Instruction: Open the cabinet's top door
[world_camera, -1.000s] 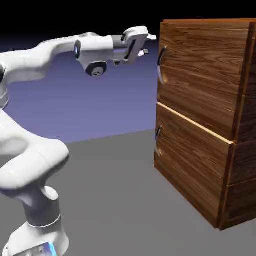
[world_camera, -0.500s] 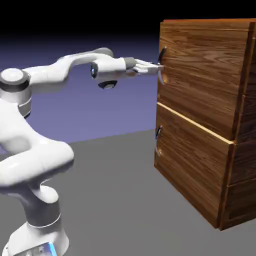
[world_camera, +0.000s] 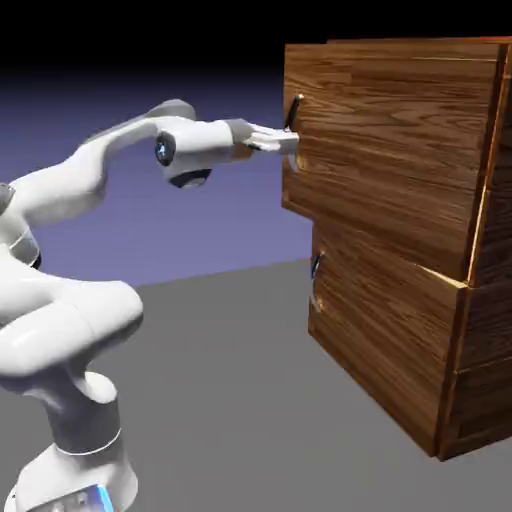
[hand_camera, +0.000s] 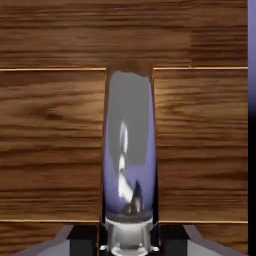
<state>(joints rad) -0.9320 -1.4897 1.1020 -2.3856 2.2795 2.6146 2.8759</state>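
The cabinet (world_camera: 474, 300) of reddish-brown wood stands at the exterior view's right. Its top door (world_camera: 390, 150) sticks out a little to the left of the lower panel (world_camera: 385, 335). My gripper (world_camera: 289, 143) reaches level from the left and is shut on the top door's curved grey metal handle (world_camera: 294, 112). In the hand view the shiny handle (hand_camera: 129, 150) runs upright between my gripper's (hand_camera: 129, 246) finger tips, large and close. The door's wood (hand_camera: 50, 140) fills the picture behind it.
The lower panel carries its own small handle (world_camera: 316, 270) below my hand. The grey table (world_camera: 240, 400) stretches between the robot's base (world_camera: 75, 470) and the cabinet's foot. My arm's elbow (world_camera: 60, 330) bulges at the lower left.
My hand came down to the handle and the jaws closed on it. The top door has since moved out to the left, away from the cabinet's front.
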